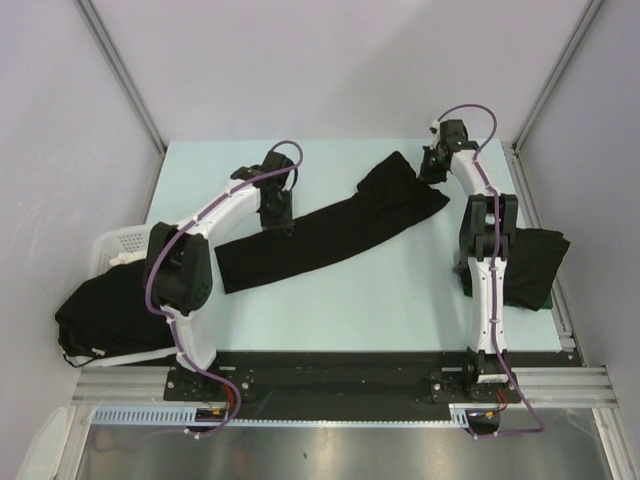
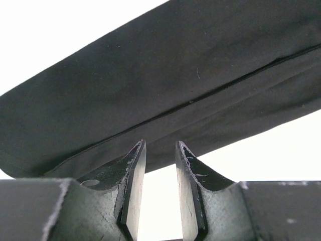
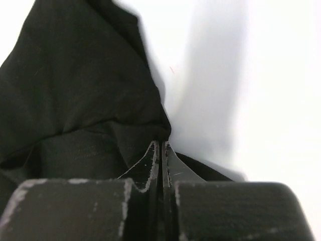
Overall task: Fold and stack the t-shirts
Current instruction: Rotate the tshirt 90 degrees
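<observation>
One folded shirt (image 1: 537, 262) sits at the right edge of the table (image 1: 400, 300); the right hand (image 1: 432, 168) pinches the next shirt (image 1: 330, 235), the left hand (image 1: 276, 226) half open, empty.

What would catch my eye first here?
A long black cloth t-shirt, folded into a strip, lies slantwise across the pale table. The right arm has its jaws pinched shut on the strip's far end; more black shirts heap over a white slotted basket at left.

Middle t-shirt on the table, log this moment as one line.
middle t-shirt: long folded strip | left gripper: open at its edge | right gripper: shut on its right end
</observation>
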{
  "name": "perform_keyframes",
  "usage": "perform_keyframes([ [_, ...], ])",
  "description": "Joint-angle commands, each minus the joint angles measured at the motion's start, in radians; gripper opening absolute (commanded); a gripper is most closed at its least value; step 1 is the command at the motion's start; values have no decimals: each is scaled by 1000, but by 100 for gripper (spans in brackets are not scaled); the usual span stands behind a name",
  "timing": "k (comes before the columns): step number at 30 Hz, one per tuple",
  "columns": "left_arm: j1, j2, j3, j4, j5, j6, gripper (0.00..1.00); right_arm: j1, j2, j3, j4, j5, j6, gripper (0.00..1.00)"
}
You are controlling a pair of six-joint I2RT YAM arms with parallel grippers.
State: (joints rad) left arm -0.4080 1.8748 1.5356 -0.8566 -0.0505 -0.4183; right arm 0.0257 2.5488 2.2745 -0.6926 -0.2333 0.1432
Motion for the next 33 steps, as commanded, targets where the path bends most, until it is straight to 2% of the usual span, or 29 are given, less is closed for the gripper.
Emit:
perform_keyframes([
  [1,-8,-72,1,-13,-22,-14,36,43,96,167,-2,57,-33,0],
  [8,-8,-115,-31,-22,-23,-25,35,77,111,195,136,32,-7,0],
  [15,-14,-175,-78,-38,-28,-36,35,100,152,278,240,109,5,0],
  [24,-20,-183,-103,-58,-22,-34,35,111,157,238,477,115,67,0],
  [29,-22,-183,-98,-65,-31,-36,35,117,143,220,584,232,58,0],
  [33,-22,-178,-98,-71,-34,-34,35,103,177,287,633,273,61,0],
])
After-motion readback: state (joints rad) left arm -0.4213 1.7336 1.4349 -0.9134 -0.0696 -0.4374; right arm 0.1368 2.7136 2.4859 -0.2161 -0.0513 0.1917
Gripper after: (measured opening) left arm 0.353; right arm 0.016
